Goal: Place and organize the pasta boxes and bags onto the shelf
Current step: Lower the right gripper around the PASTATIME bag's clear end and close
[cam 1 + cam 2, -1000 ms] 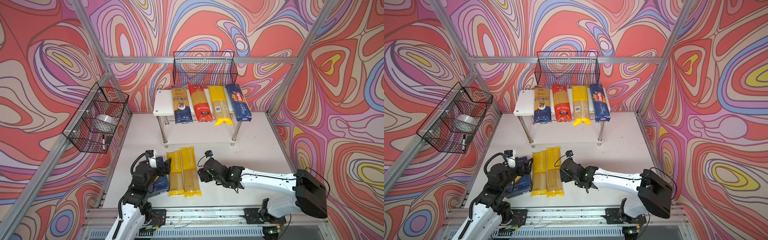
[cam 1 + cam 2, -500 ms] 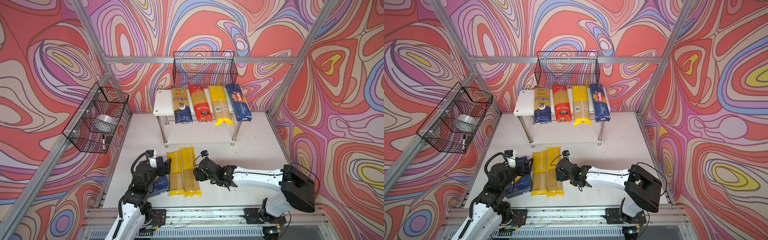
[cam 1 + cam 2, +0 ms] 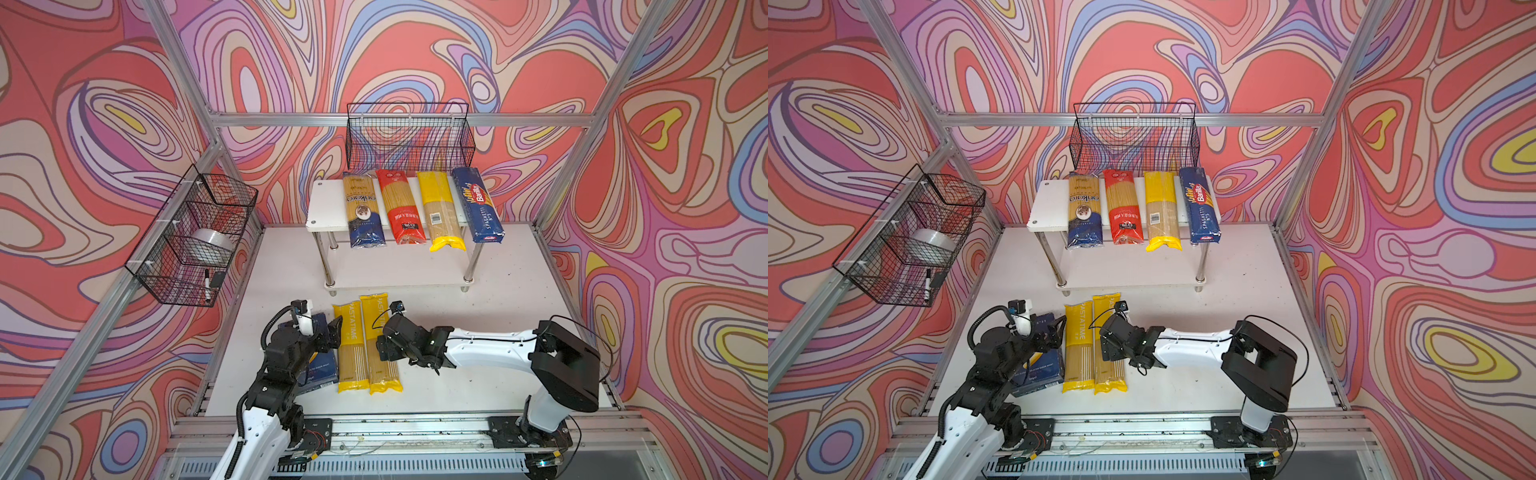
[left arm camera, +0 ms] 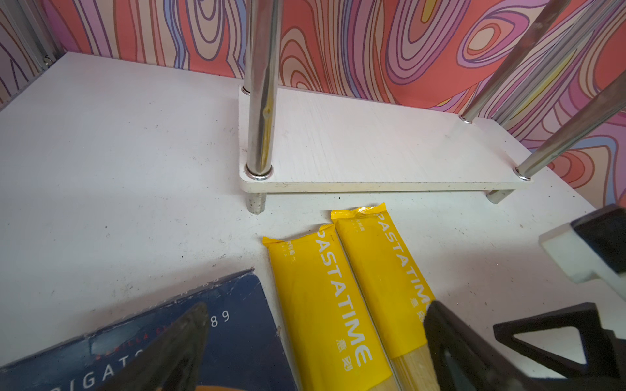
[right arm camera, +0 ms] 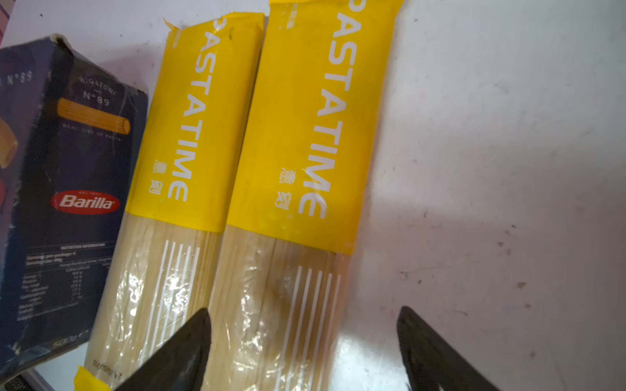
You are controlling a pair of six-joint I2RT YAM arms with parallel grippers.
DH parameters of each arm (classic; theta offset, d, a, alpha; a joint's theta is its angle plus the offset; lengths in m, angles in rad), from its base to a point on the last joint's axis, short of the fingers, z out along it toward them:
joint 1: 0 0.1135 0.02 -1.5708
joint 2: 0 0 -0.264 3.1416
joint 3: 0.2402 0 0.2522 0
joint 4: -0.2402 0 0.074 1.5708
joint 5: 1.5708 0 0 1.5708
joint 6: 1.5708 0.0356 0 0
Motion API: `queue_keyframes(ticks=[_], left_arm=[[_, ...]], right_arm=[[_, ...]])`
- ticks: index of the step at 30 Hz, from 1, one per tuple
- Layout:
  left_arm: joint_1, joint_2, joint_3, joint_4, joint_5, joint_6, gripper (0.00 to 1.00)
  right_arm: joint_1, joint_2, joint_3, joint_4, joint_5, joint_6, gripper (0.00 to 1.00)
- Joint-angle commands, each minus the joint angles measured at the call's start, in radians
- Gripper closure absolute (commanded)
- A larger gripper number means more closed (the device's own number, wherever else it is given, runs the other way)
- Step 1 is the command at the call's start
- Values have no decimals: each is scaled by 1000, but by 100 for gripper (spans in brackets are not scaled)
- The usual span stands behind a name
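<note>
Two yellow-ended PASTATIME bags lie side by side on the table, the left bag (image 3: 351, 353) and the right bag (image 3: 374, 316) (image 5: 298, 135). A wide blue Barilla rigatoni box (image 3: 321, 370) (image 5: 67, 169) lies at their left. My right gripper (image 3: 384, 353) (image 5: 305, 342) is open, its fingers straddling the clear middle of the right bag, gripping nothing. My left gripper (image 3: 328, 332) (image 4: 315, 338) hangs open over the box and the bags. On the shelf (image 3: 328, 203) top lie a gold-and-navy bag (image 3: 363, 212), a red bag (image 3: 401, 208), a yellow bag (image 3: 440, 212) and the spaghetti box (image 3: 478, 205).
The shelf's lower board (image 4: 372, 149) is bare between chrome legs (image 4: 261, 101). A black wire basket (image 3: 409, 137) hangs on the back wall above the shelf. Another wire basket (image 3: 191, 237) on the left frame holds a tape roll (image 3: 212, 245) and a marker.
My right gripper has slid left over the right yellow bag, and its jaws have spread wider. The left arm, the bags and the box have not moved.
</note>
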Motion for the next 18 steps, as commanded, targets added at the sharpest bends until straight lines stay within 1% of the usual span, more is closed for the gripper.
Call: queue_keyframes(ticks=[1,3,5,8,14,18], left_arm=[[-3,-3,16,2,-8,-5,0],[-3,-4,16,2,-9,-5,0],[-3,-6,16,1,-10,-6,0],[-2,-6,16,2,-6,-5,0],[-3,-1,16,5,3,-2,0],[-4,0,18,7,-2,-3,0]], right_arm=[[20,36,46,-43,-9,7,9],[34,88,73,-56,-14,4,5],[44,115,105,-85,-18,6,4],[54,146,130,-143,10,10,4],[53,142,92,-219,82,27,2],[52,82,36,-248,129,32,1]])
